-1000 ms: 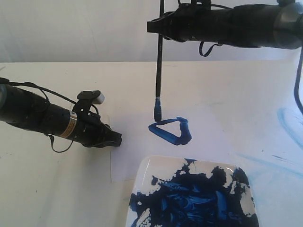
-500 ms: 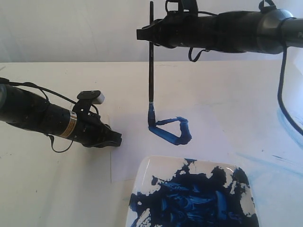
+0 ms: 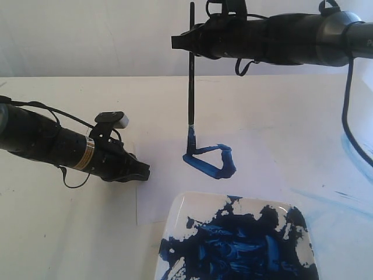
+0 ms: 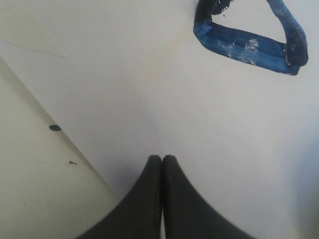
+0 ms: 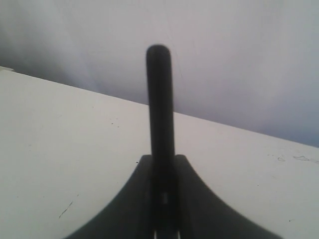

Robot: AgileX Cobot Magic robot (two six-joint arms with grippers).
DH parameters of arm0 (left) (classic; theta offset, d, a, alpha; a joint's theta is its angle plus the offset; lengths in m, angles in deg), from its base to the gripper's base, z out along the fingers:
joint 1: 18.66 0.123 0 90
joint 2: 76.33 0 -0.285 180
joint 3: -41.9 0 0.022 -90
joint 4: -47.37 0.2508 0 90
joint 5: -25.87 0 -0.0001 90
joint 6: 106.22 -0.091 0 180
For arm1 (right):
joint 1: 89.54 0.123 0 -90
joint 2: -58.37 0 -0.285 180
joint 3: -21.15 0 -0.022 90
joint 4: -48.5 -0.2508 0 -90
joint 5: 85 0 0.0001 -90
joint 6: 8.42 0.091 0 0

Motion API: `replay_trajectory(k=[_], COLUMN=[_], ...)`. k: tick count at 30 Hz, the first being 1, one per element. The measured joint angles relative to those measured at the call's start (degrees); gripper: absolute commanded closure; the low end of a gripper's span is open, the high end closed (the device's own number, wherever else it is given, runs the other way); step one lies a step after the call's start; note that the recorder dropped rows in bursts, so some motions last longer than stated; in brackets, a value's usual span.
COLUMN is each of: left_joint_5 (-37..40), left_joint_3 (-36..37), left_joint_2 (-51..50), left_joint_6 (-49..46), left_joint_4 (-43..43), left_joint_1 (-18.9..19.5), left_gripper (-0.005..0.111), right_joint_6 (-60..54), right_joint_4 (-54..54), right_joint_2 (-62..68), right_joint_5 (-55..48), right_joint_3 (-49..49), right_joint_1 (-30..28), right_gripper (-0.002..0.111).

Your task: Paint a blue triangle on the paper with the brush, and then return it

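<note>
Now | right gripper (image 3: 182,42) upper centre, clenched on black brush (image 3: 190,76) handle, brush upright | blue bristle tip meets left corner of blue triangle (image 3: 211,161), mid-frame on paper (image 3: 160,192) | left gripper (image 3: 140,171) at centre-left, fingers pressed together, holding nothing, over the paper | paint-smeared white dish (image 3: 178,213) lower centre

Left arm (image 3: 46,143): black matte cylinder. Gold-and-silver band (image 3: 87,156) near wrist. Thin black cable (image 3: 58,112) along top, second loop beneath. Small white-faced block (image 3: 120,121) on black bracket.
Left gripper (image 3: 145,172): black, with smooth fingers (image 4: 144,199) tapering to blunt tips.
Right arm (image 3: 280,38): black tube with greyish rounded joint (image 3: 335,26). Black cord (image 3: 344,116) trails off it.
Right gripper (image 3: 178,42): black, with tapering fingers (image 5: 199,204).
</note>
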Motion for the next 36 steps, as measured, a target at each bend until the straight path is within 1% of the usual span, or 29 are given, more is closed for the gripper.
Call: replay_trajectory(k=[16, 36], left_joint_5=[0.0, 0.0], left_joint_3=[0.0, 0.0], left_joint_2=[0.0, 0.0], left_joint_6=[0.0, -0.1], left_joint_4=[0.0, 0.0], left_joint_1=[0.0, 0.0], left_gripper=[0.107, 0.107], right_joint_6=[0.0, 0.0], right_joint_4=[-0.2, -0.3], right_joint_2=[0.0, 0.0], right_joint_5=[4.4, 7.6], right_joint_3=[-0.5, -0.5], right_joint_1=[0.0, 0.0], right_gripper=[0.108, 0.108])
